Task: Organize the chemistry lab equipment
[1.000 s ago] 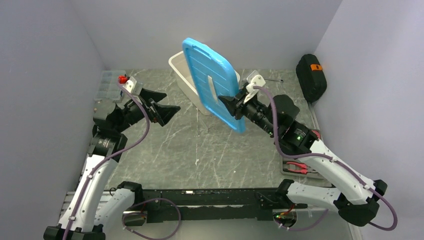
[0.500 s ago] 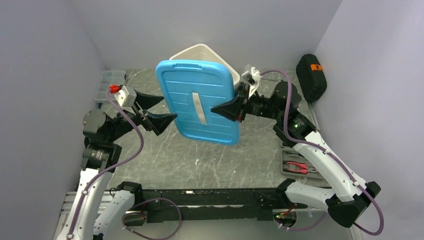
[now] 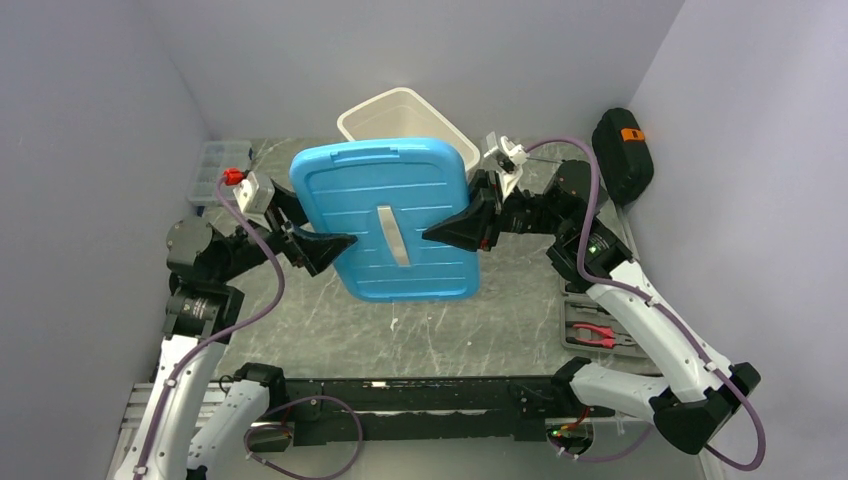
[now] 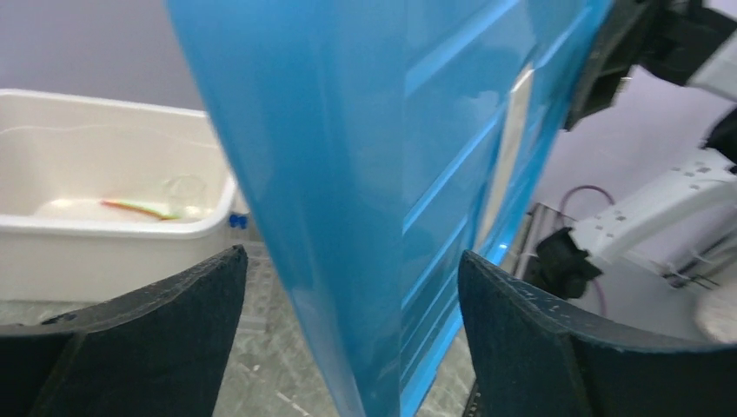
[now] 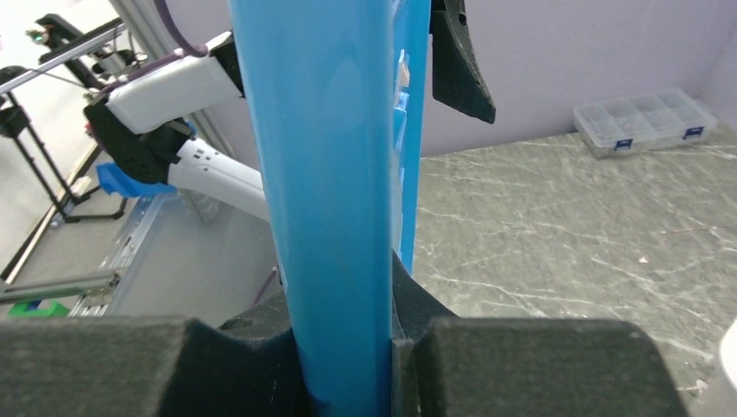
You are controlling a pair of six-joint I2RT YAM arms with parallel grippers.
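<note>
A blue plastic lid (image 3: pixel 385 215) hangs upright in the air over the middle of the table. My right gripper (image 3: pixel 450 232) is shut on its right edge; in the right wrist view the lid (image 5: pixel 339 174) stands pinched between my pads (image 5: pixel 348 347). My left gripper (image 3: pixel 322 240) is open, its jaws standing either side of the lid's left edge (image 4: pixel 382 217) without touching it. The white bin (image 3: pixel 400 100) stands open at the back. In the left wrist view its inside (image 4: pixel 113 228) shows a clear round item (image 4: pixel 182 193) and a thin coloured stick (image 4: pixel 139 208). Other lab items are in view.
A clear compartment organizer box (image 3: pixel 215 165) sits at the back left and also shows in the right wrist view (image 5: pixel 647 122). A black case (image 3: pixel 622 150) stands at the back right. Red-handled pliers (image 3: pixel 597 335) lie in a tool tray at the right edge.
The right gripper has swung the lid from edge-on to broadside and carried it toward the front of the table. The left gripper has come in around the lid's left edge.
</note>
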